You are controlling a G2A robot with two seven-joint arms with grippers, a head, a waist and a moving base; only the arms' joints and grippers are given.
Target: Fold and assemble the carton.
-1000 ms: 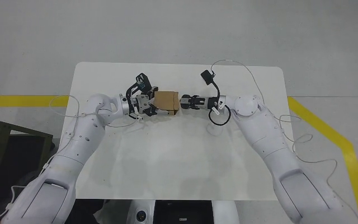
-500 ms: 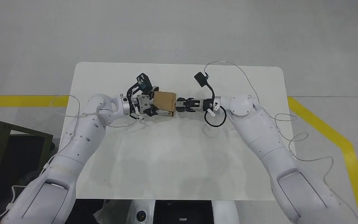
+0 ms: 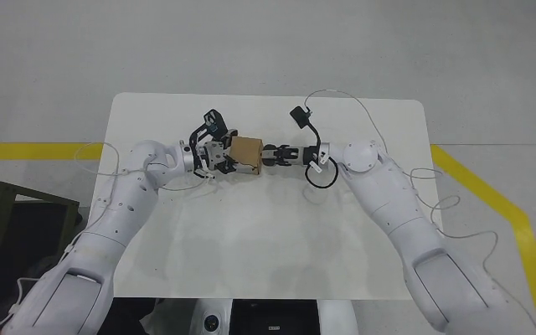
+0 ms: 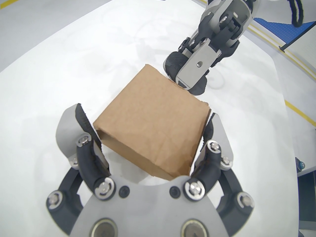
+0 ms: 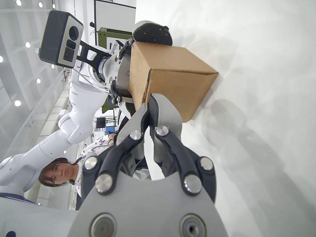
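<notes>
A small brown carton point(image 3: 247, 152) rests on the white table point(image 3: 268, 243), at mid-width toward the far side. My left gripper point(image 3: 222, 157) is open around the carton point(image 4: 153, 124), one finger point(image 4: 81, 122) at each of two opposite sides. My right gripper point(image 3: 266, 157) comes from the opposite end with its fingers shut. Its tips press on the carton's end face point(image 5: 170, 87), right at a flap seam. In the left wrist view, the right gripper point(image 4: 184, 85) touches the carton's far edge. The right wrist view shows the right gripper point(image 5: 148, 102) and a left fingertip point(image 5: 151, 34) on the carton's side.
The right arm's thin cable point(image 3: 368, 105) loops over the table's far right part. The table's near half point(image 3: 268, 251) is bare white surface. A yellow floor line point(image 3: 33, 151) runs past the table's left and right edges.
My right gripper has moved left and now presses against the carton's end, which looks shorter along that axis. The left gripper has stayed in place.
</notes>
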